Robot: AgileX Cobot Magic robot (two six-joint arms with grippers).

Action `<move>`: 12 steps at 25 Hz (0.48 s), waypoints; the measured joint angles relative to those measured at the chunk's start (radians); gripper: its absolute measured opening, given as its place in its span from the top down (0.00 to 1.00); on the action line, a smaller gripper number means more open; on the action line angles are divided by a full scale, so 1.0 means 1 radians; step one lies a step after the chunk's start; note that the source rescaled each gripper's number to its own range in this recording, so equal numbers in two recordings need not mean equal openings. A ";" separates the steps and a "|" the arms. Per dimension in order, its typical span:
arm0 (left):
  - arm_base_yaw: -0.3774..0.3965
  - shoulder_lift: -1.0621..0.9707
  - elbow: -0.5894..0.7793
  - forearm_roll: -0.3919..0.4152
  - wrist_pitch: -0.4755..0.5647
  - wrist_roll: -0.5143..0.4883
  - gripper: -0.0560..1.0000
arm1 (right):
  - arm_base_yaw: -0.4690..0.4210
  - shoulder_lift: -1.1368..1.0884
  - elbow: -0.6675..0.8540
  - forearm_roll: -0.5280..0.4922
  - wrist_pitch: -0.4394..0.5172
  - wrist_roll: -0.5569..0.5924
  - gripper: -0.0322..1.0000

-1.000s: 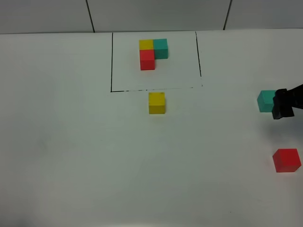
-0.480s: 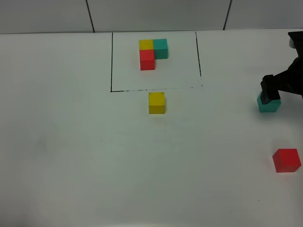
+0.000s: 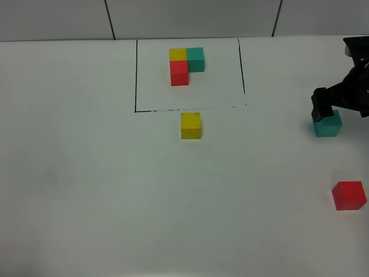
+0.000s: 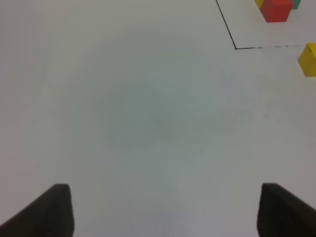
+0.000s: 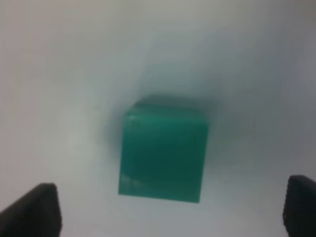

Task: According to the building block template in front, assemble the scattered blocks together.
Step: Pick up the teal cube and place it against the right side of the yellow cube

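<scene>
From high up, the template [image 3: 185, 64] sits at the far middle of the white table [image 3: 86, 173], yellow, teal and red joined in an L inside a thin black frame [image 3: 136, 75]. Just outside the frame's near edge stands the yellow cube [image 3: 191, 126]. Well off to the right is the teal cube [image 3: 328, 124], and the red cube [image 3: 349, 195] lies nearer, by the right edge, apart from it. The right gripper [image 3: 331, 109] hangs over the teal cube, with one dark finger at the cube's far left corner. From here I can't tell if it touches.

The left wrist view shows the left gripper [image 4: 165, 212] with its two fingers spread wide over bare table and nothing between them. Ahead of it are a corner of the frame [image 4: 235, 48], part of the template [image 4: 275, 10] and the yellow cube [image 4: 308, 59].

The right wrist view is blurred. The teal cube [image 5: 164, 155] sits squarely between the right gripper's [image 5: 165, 212] fingers, which stand wide apart, each clear of the cube's sides. The cube rests on the table, ungripped.
</scene>
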 joint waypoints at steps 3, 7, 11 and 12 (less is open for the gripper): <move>0.000 0.000 0.000 0.000 0.000 0.000 0.20 | 0.000 0.031 -0.016 0.001 -0.003 0.000 0.16; 0.000 0.000 0.000 0.000 0.000 0.000 0.20 | 0.000 0.077 -0.042 0.001 -0.003 0.000 0.16; 0.000 0.000 0.000 0.000 0.000 0.000 0.20 | 0.000 0.115 -0.063 0.001 -0.004 0.000 0.16; 0.000 0.000 0.000 0.000 0.000 0.000 0.20 | 0.000 0.123 -0.064 0.001 -0.004 0.000 0.16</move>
